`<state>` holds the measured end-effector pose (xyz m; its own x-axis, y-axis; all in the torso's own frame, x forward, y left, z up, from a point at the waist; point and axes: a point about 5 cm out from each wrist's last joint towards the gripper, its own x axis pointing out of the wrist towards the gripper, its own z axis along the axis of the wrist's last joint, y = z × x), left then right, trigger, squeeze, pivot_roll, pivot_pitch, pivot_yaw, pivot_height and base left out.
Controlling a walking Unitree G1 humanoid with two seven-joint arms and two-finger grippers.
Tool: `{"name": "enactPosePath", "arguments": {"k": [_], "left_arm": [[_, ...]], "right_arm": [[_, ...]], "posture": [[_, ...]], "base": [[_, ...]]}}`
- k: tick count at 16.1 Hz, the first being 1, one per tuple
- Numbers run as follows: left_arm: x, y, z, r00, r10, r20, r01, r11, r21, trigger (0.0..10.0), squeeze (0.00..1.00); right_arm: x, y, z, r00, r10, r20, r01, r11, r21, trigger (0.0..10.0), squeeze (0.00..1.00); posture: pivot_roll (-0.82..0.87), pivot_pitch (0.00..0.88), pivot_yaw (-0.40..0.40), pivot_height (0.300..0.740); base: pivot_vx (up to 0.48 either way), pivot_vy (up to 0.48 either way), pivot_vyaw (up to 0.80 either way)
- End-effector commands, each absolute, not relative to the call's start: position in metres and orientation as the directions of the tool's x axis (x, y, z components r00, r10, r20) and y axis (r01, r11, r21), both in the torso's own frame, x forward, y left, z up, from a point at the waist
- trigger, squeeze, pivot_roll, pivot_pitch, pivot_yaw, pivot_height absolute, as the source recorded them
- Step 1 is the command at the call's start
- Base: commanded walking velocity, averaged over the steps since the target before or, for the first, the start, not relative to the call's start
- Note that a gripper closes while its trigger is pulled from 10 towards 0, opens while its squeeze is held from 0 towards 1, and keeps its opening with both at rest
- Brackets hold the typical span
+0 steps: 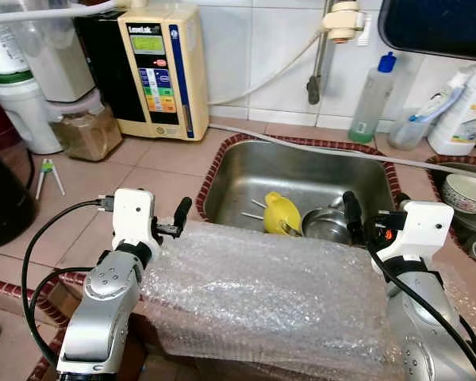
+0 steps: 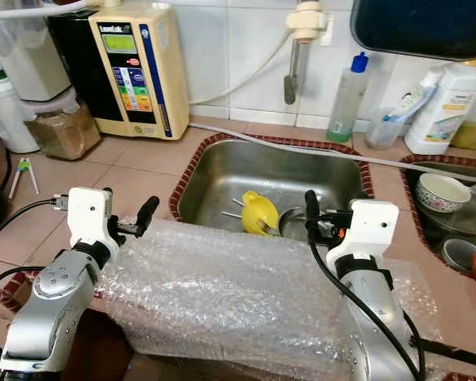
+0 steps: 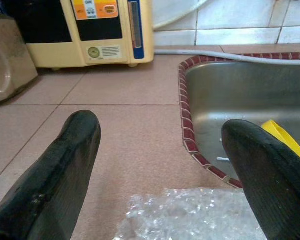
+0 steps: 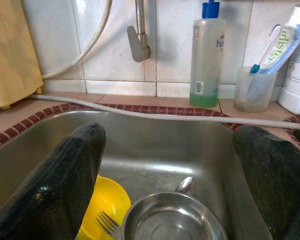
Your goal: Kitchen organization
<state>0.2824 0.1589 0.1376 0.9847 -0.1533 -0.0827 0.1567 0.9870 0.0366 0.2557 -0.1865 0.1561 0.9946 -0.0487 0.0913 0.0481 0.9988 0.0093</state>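
A steel sink (image 1: 246,178) is set into the tiled counter. In it lie a yellow cup (image 1: 279,213), a steel bowl (image 1: 325,225) and a fork (image 4: 107,222). A sheet of bubble wrap (image 1: 262,294) is draped over the counter's front edge, just before the sink. My left gripper (image 1: 174,221) hovers open over the wrap's left corner, beside the sink's left rim. My right gripper (image 1: 363,222) stands open above the sink's near right side, over the steel bowl. Nothing is between either pair of fingers.
A cream water machine (image 1: 163,67) and a jar of brown powder (image 1: 87,131) stand at the back left. A faucet (image 1: 321,55), a soap bottle (image 1: 373,99), a toothbrush cup (image 1: 412,131) and a white bottle (image 1: 464,111) line the back wall. A patterned bowl (image 1: 466,193) sits right.
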Motion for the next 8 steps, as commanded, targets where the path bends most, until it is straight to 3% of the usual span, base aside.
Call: {"name": "enactPosePath", "arguments": {"k": [1, 8], "left_arm": [[0.2837, 0.1589, 0.1412, 0.983, -0.163, -0.079, 0.167, 0.985, 0.04, 10.0, 0.0], [0.2867, 0.1566, 0.1411, 0.979, -0.185, -0.085, 0.189, 0.981, 0.039, 10.0, 0.0]], "right_arm": [[0.257, -0.1849, 0.1562, 0.995, -0.048, 0.088, 0.047, 0.999, 0.016, 10.0, 0.0], [0.2576, -0.1864, 0.1583, 0.992, -0.079, 0.101, 0.075, 0.997, 0.034, 10.0, 0.0]], "posture": [[-0.04, 0.005, 0.073, 0.74], [-0.04, 0.002, 0.087, 0.74]], "base": [[0.0, 0.0, 0.0], [-0.324, 0.0, 0.0]]}}
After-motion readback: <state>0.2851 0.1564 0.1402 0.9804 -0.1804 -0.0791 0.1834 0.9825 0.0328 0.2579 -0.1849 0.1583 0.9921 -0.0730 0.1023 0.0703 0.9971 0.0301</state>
